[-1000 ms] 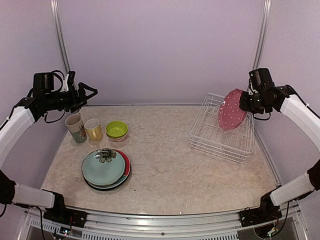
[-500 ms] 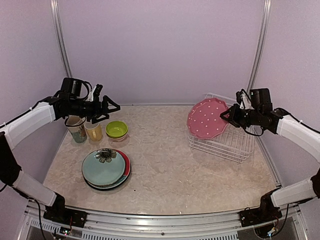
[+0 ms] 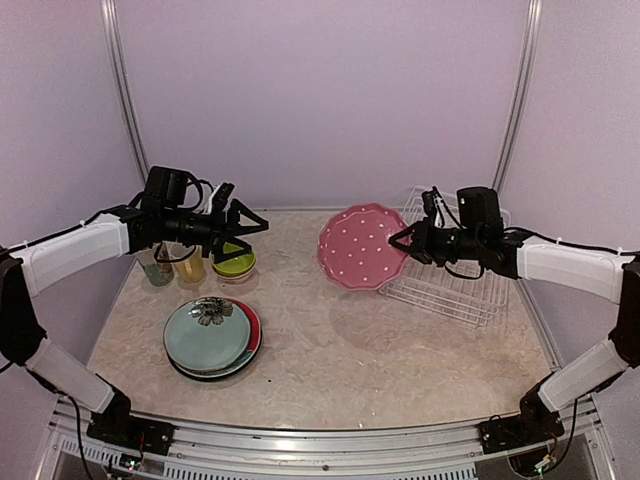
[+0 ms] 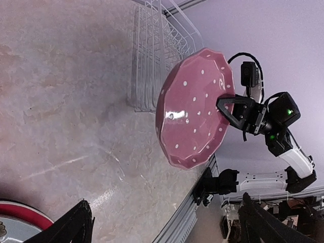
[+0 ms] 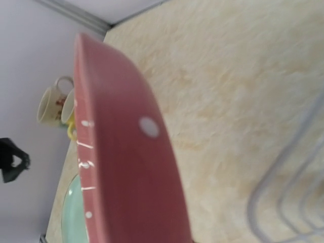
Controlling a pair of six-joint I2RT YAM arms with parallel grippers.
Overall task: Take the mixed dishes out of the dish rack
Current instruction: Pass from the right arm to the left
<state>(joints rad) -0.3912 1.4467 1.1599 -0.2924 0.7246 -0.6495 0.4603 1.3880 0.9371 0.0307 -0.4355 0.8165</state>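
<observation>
Though we searched the dishes for lettering, what we could make out was white dots on the pink dotted plate (image 3: 362, 247) and a dark flower on the red-teal flower plate (image 3: 205, 335). The pattern on the cream mug (image 3: 155, 268) was too small to read.

The right tool (image 3: 398, 240) was clamped on the pink plate's rim, holding it tilted in the air above the table (image 3: 400, 370), just left of the dish rack (image 3: 450, 290). In the right wrist view that plate filled the foreground, blurred, and hid the tool's own fingers.

The left tool (image 3: 252, 232) hung with its fingers spread wide and nothing between them. It stood in front of the lime-green bowl (image 3: 235, 263), the yellow cup (image 3: 188, 268) and the mug, covering their upper parts. Only the tips of its fingers (image 4: 76, 225) showed at the bottom of its own camera's view. Under the flower plate, the dark plate (image 3: 215, 375) showed only as a thin edge.
</observation>
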